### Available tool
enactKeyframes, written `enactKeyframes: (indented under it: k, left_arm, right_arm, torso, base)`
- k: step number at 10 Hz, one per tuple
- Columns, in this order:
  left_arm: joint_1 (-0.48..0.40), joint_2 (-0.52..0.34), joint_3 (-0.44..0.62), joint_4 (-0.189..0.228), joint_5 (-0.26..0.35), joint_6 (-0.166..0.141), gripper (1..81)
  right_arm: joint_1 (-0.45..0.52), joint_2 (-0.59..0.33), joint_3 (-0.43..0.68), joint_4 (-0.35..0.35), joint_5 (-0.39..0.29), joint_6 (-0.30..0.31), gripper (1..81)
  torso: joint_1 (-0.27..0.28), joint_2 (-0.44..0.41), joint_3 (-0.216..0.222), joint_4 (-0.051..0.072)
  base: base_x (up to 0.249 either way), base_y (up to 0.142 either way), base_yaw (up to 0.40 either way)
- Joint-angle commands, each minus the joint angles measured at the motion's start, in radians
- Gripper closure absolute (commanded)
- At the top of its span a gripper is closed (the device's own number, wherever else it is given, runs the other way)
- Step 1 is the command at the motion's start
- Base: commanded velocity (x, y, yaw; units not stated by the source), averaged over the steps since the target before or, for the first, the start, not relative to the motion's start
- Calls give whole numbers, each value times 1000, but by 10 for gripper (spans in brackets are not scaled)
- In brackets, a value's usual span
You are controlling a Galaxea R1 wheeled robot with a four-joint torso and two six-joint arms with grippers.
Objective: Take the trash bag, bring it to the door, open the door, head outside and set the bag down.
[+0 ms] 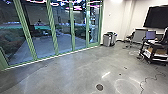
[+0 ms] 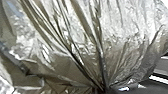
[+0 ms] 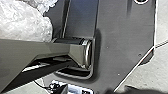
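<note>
Right up against the left wrist camera, the trash bag (image 2: 130, 42) is seen, shiny, pale and crumpled, its plastic drawn into long, tight pleats. Those pleats are pinched together at one point by the left gripper (image 2: 101, 89), its jaws closed on the gathered neck! How the jaws of the right gripper stand cannot be told. Over to the right wrist view, where more crumpled plastic is caught beside the robot's own jointed bar and over its dark plate, with pale floor glimpsed past the plate's edge. Out to the head view now, and a broad sweep of polished grey floor (image 1: 75, 72) is taken in, marked by a dark round disc (image 1: 99, 87) and streaked by bright reflections. A thin dark cable (image 1: 147, 79) is strung loosely across it on the right. Along the left, the room is bounded by tall glass panels (image 1: 42, 32) set in green frames (image 1: 52, 27); which of them is the door cannot be told. Through the glass, a pale paved strip (image 1: 37, 48) is seen outside, flanked by dark greenery, with pink lights mirrored above. Just beyond the panels' far end, grey bins (image 1: 107, 40) are stood near the white wall (image 1: 113, 17); farther right come chairs, a dark screen (image 1: 156, 17) mounted high, and a loaded black cart (image 1: 155, 53).
</note>
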Motion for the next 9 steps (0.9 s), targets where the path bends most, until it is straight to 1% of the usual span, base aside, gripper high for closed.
enactKeyframes:
  k: [1, 9]
  left_arm:
    - [-49, -1, 5, 5, 67, 5, 811]
    - [-49, -1, 5, 5, 67, 6, 811]
  right_arm:
    - [43, 2, 3, -5, -60, -3, 10]
    - [41, 2, 0, -5, -60, -3, 10]
  torso:
    - [0, 0, 0, 0]
    - [-2, -1, 0, 0]
  base:
    - [79, 0, 0]
    - [120, 0, 0]
